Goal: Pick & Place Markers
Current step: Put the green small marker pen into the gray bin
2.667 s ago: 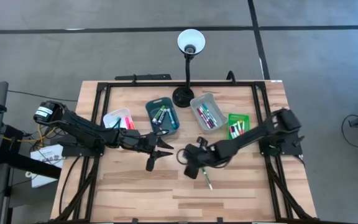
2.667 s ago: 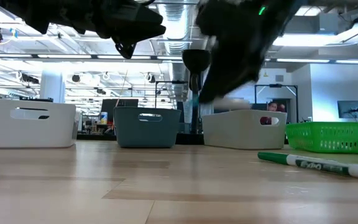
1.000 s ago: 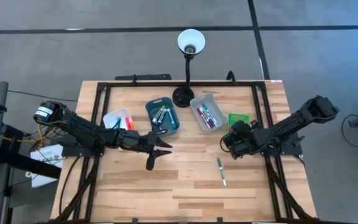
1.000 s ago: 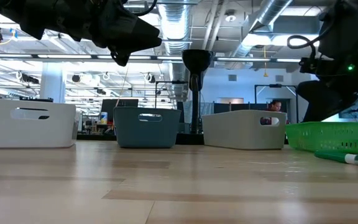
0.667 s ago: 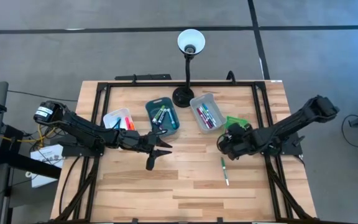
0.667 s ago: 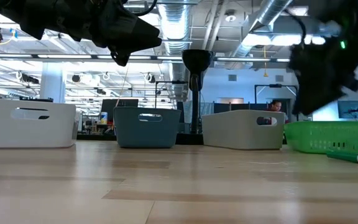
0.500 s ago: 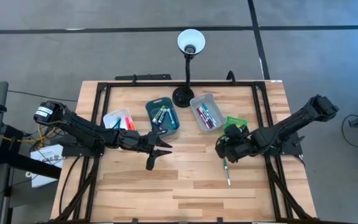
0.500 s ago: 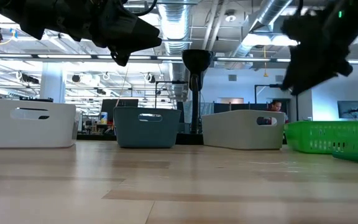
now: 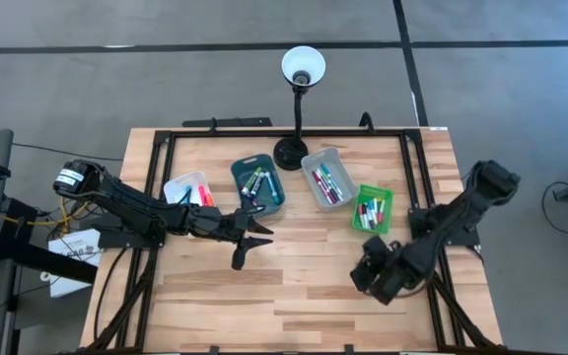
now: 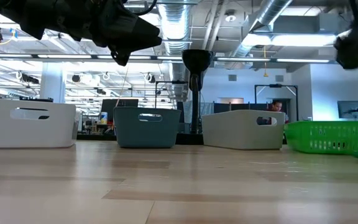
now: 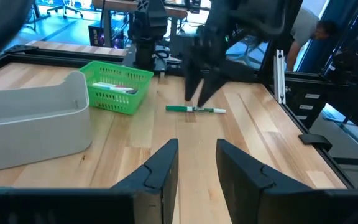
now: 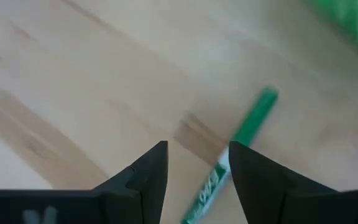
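Note:
A green marker lies flat on the bare wood in the table's right half; in the right wrist view the green marker runs past one finger. My right gripper hangs open just above it, pointing steeply down, and the right gripper hides the marker in the high view. My left gripper hovers open near the table's middle, close to the teal bin, with nothing between the fingers of the left gripper. More markers lie in the bins.
Along the far side stand a white bin, the teal bin, a grey bin and a green basket, all holding markers. A desk lamp stands behind them. Bare wood stretches along the near half.
My right gripper has swung from beside the green basket toward the table's near edge and tipped steeply downward, ending over the green marker. The marker has rolled a little toward the right edge. My left arm has kept still.

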`<state>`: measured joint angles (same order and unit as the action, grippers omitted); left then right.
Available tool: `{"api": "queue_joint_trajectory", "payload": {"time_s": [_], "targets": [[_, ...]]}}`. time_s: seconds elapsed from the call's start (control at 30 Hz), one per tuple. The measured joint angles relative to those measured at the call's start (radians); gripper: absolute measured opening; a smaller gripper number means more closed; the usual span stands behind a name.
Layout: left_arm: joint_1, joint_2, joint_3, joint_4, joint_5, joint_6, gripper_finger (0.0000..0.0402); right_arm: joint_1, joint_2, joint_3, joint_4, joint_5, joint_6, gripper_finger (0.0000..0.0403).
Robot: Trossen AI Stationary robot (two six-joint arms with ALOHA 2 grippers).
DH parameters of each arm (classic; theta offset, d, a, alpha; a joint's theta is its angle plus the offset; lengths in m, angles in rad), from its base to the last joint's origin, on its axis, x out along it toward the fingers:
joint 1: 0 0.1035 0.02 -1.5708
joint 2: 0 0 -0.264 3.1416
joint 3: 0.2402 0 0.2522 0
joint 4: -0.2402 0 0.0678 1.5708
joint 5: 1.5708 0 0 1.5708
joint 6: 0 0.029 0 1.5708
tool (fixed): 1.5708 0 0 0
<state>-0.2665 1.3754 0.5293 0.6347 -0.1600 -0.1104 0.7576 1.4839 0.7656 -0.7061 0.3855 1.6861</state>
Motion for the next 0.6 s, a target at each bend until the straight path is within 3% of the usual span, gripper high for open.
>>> {"api": "queue_joint_trajectory", "payload": {"time_s": [0.2,0.37,0.6], "targets": [[0.01,0.0,0.0,0.021,-0.003,0.001,0.0104,0.036,0.104,0.059,-0.117,-0.069,0.113,0.0159],[0.027,0.0,0.0,0.031,-0.01,0.0,0.0104,0.034,0.17,0.098,-0.156,0.014,0.147,0.0159],[0.025,0.0,0.0,0.032,-0.008,0.0,0.0104,0.048,0.338,0.117,-0.191,0.053,0.175,0.015]]}}
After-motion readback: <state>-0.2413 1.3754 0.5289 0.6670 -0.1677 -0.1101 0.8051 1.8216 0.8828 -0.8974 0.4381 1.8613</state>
